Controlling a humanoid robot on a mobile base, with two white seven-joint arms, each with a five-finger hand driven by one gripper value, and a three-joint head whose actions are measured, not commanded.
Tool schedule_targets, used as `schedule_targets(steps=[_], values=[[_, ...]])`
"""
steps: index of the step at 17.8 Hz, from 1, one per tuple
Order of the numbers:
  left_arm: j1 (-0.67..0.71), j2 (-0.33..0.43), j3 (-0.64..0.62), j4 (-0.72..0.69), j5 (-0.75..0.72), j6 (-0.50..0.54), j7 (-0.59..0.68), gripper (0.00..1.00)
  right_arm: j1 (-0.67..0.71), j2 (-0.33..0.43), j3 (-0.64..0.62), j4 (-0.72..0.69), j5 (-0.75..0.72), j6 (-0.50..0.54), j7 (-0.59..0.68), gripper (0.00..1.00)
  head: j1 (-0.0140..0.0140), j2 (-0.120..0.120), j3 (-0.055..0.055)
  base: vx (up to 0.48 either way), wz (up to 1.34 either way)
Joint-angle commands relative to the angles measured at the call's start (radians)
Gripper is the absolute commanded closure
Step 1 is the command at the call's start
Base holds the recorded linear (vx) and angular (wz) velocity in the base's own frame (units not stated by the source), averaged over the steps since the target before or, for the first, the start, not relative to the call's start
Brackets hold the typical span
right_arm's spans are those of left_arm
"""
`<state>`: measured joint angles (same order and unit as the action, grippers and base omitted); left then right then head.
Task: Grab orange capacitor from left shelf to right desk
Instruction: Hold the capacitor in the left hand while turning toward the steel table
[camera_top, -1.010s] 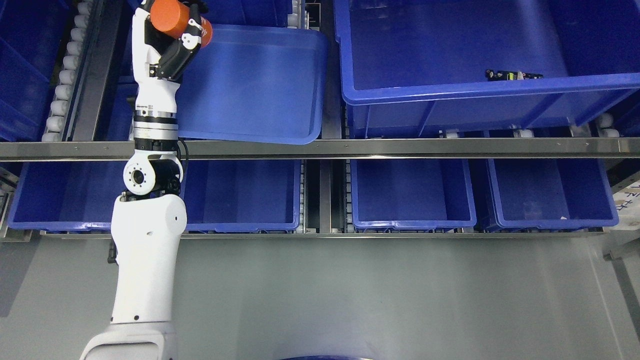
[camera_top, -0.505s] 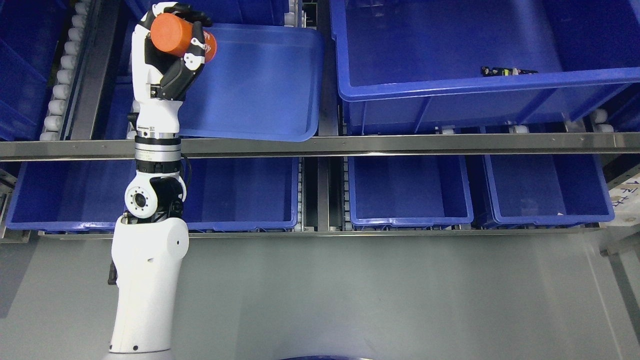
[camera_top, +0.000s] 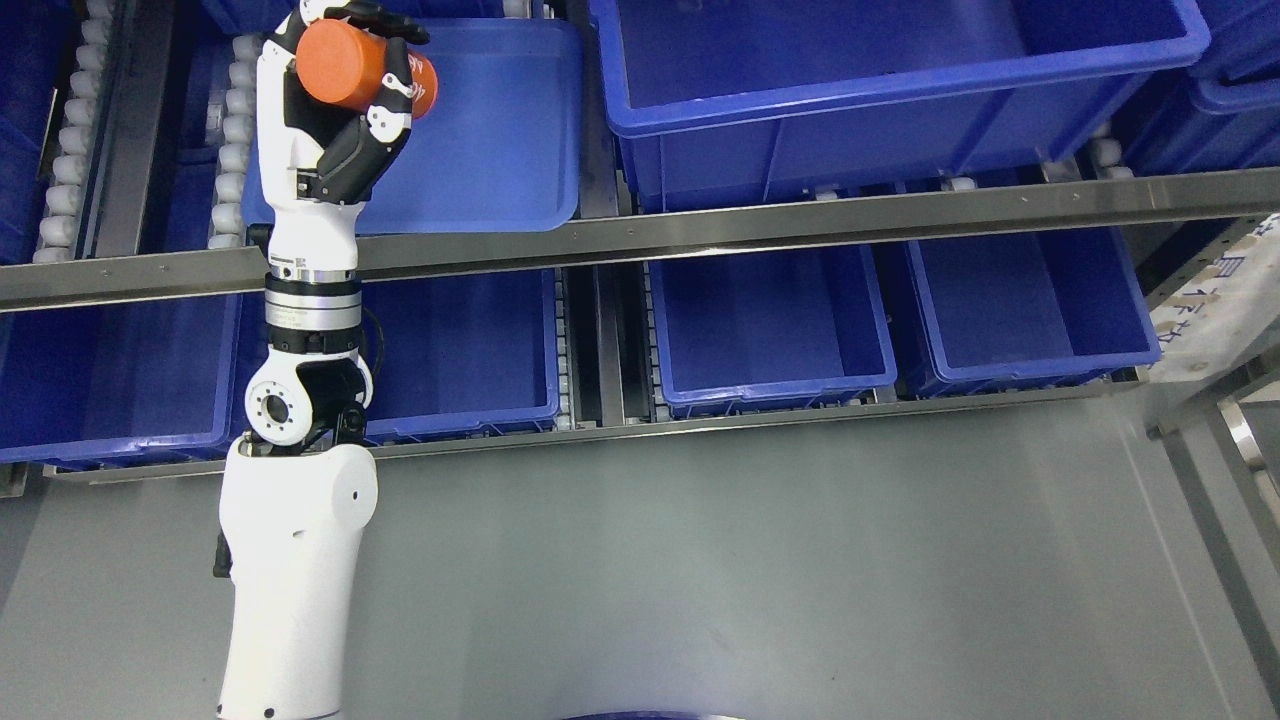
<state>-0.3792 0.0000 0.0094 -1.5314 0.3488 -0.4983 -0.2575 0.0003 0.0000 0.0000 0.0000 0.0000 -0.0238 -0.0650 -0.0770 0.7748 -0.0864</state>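
Head view shows the orange capacitor (camera_top: 345, 65) clasped in the left hand (camera_top: 335, 110), whose dark fingers (camera_top: 385, 100) curl round the cylinder's body while its curved side faces the camera. The hand is raised at the top left of the picture, in front of a shallow blue bin (camera_top: 490, 140) on the upper shelf level, with the white left arm (camera_top: 295, 540) reaching up from the lower left edge. By this showing the pick appears done: the capacitor is lifted off any surface and rests in no bin. What is left is the carry to the right and the setting down; no desk is plainly seen, only a pale labelled edge (camera_top: 1215, 300) and some metal framing at the far right, so the drop place cannot be judged from here. Around the hand, the steel shelf rail (camera_top: 800, 225) crosses just below the wrist, and white rollers (camera_top: 235, 120) run close on the hand's left, so the arm would likely need to draw back toward the robot before swinging over. A large blue crate (camera_top: 900, 100) juts out on the upper right and lower blue bins (camera_top: 770, 320) sit under the rail; both are edges to keep clear of. The grey floor (camera_top: 750, 580) in front of the shelf offers wide open room for the move. The right arm is out of sight.
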Motion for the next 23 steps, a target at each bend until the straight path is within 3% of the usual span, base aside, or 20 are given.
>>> schedule_targets(steps=[1,23], values=[[0.016,0.017,-0.020,-0.058,0.001,0.006,-0.011,0.99,0.023,-0.017,-0.011,-0.017,0.006,0.001,0.001,0.00,0.0000,0.000,0.000,-0.161,-0.19],[0.014,0.017,-0.029,-0.059,-0.001,0.035,-0.014,0.98,0.023,-0.017,-0.011,-0.017,0.006,0.001,0.001,0.00,0.0000,0.000,0.000,-0.094,-0.08]])
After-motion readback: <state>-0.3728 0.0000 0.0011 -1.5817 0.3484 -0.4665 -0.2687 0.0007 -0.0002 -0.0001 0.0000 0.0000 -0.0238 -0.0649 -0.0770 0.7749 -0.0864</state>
